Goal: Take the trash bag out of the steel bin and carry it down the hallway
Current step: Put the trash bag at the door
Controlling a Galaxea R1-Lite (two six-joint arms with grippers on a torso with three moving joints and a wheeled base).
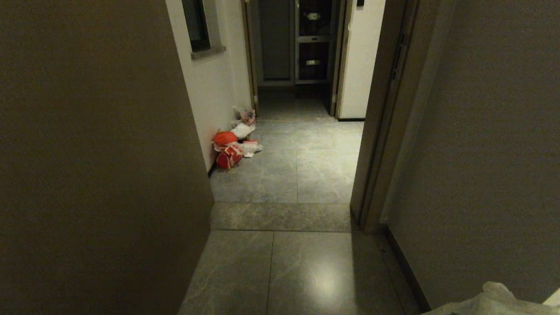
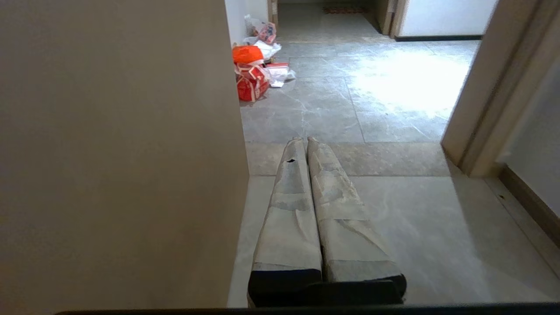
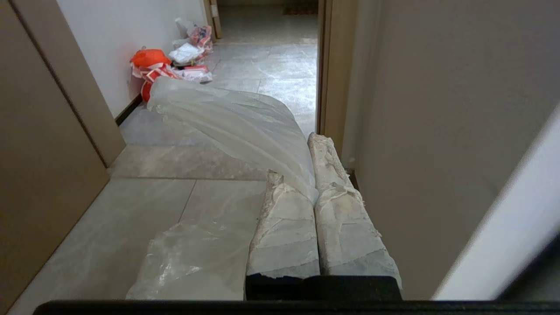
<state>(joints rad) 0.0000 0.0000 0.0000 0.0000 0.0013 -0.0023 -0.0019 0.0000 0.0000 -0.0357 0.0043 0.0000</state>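
My right gripper [image 3: 301,168] is shut on the trash bag [image 3: 236,122], a thin translucent white film pinched between its tape-wrapped fingers [image 3: 284,227]. The film billows ahead of the fingers and hangs below them. A corner of the trash bag [image 1: 494,302] shows at the bottom right of the head view. My left gripper [image 2: 305,141] is shut and empty, held level above the floor beside an open door. The hallway [image 1: 302,175] with grey marble-look tiles runs ahead through a doorway. The steel bin is out of view.
An open brown door closes in on the left and a wooden door frame [image 1: 376,131] on the right. Orange and red bags with white litter [image 1: 229,148] lie against the left wall further on. Dark doors [image 1: 313,43] stand at the far end.
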